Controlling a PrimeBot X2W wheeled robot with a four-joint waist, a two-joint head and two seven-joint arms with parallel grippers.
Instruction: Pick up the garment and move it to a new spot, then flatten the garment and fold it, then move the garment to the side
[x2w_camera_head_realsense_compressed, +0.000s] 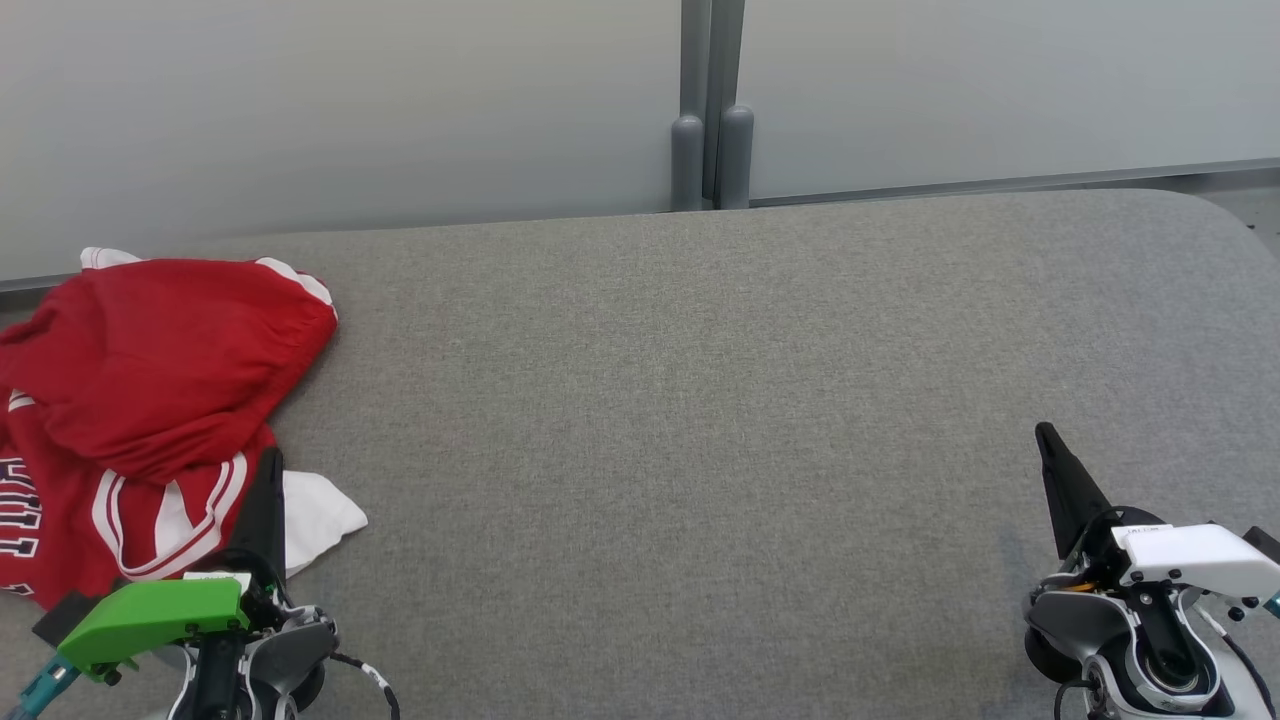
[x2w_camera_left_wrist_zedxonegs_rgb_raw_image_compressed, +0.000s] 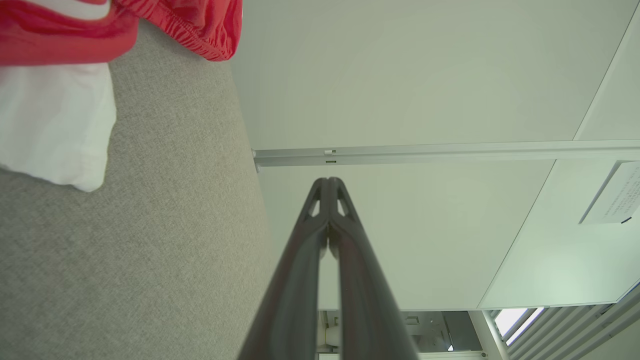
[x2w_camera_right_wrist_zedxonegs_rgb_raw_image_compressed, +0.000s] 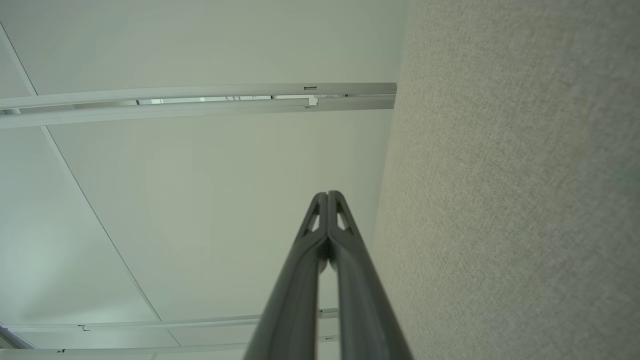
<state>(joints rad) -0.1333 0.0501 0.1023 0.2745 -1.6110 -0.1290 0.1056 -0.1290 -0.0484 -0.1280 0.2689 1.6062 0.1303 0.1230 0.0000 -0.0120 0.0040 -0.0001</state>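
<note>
A crumpled red garment (x2w_camera_head_realsense_compressed: 140, 400) with white trim and dark lettering lies at the left end of the grey padded surface (x2w_camera_head_realsense_compressed: 700, 420), a white part poking out at its lower right. Its red hem and white part (x2w_camera_left_wrist_zedxonegs_rgb_raw_image_compressed: 50, 120) fill the left wrist view's top left corner. My left gripper (x2w_camera_head_realsense_compressed: 268, 470) rests at the lower left beside the garment's right edge, fingers pressed together and holding nothing (x2w_camera_left_wrist_zedxonegs_rgb_raw_image_compressed: 328, 181). My right gripper (x2w_camera_head_realsense_compressed: 1045, 435) sits at the lower right, far from the garment, also shut and empty (x2w_camera_right_wrist_zedxonegs_rgb_raw_image_compressed: 327, 194).
A pale wall (x2w_camera_head_realsense_compressed: 350, 100) runs behind the surface, with two grey posts (x2w_camera_head_realsense_compressed: 710, 150) at its middle. The surface's far right corner is rounded (x2w_camera_head_realsense_compressed: 1220, 205). Bare grey fabric stretches between the two grippers.
</note>
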